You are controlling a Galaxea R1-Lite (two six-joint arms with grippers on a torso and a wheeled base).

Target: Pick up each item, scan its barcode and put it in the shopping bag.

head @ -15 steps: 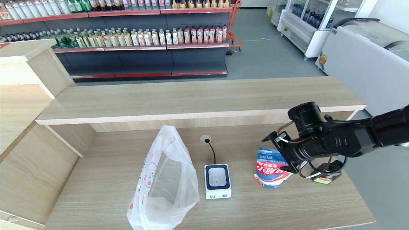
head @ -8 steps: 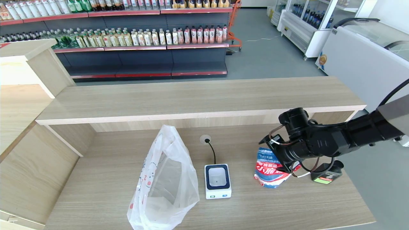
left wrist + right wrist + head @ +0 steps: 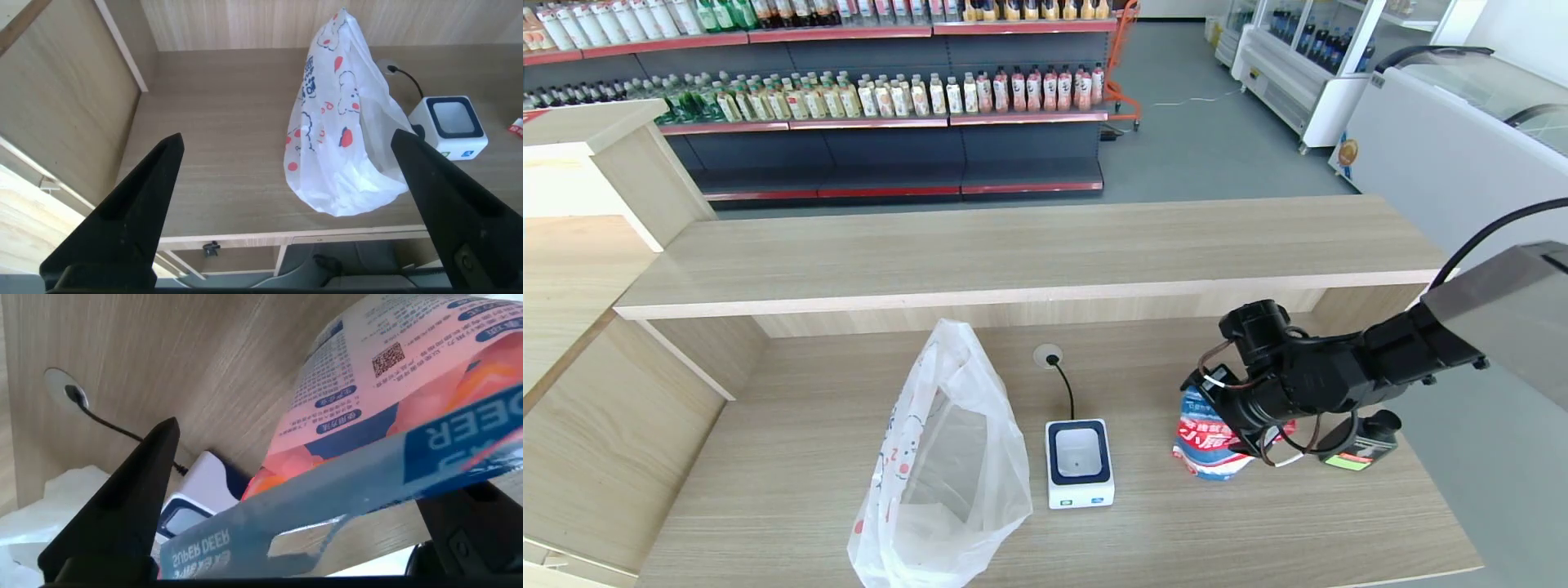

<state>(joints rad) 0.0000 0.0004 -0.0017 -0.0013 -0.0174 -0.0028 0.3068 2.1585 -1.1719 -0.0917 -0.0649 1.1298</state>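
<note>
A blue, red and white pouch (image 3: 1207,445) stands on the lower counter, right of the white barcode scanner (image 3: 1080,462). My right gripper (image 3: 319,482) is open and set down over the pouch's top, one finger on each side of the pouch (image 3: 384,416). From the head, the right wrist (image 3: 1282,382) hides that top edge. A small dark item with a green and red label (image 3: 1357,445) lies just right of the pouch. The white printed shopping bag (image 3: 943,474) stands left of the scanner. My left gripper (image 3: 288,140) hangs open, out in front of the counter, facing the bag (image 3: 343,122).
The scanner's black cable (image 3: 1063,384) runs back to a round hole (image 3: 1048,356) in the counter. A raised wooden ledge (image 3: 1029,253) borders the far side, and a side panel (image 3: 613,425) closes the left. Bare counter lies in front of the scanner and pouch.
My right arm has swung left and down over the last second, closing in on the pouch until the wrist covers its top. Bag, scanner and the dark item have not moved.
</note>
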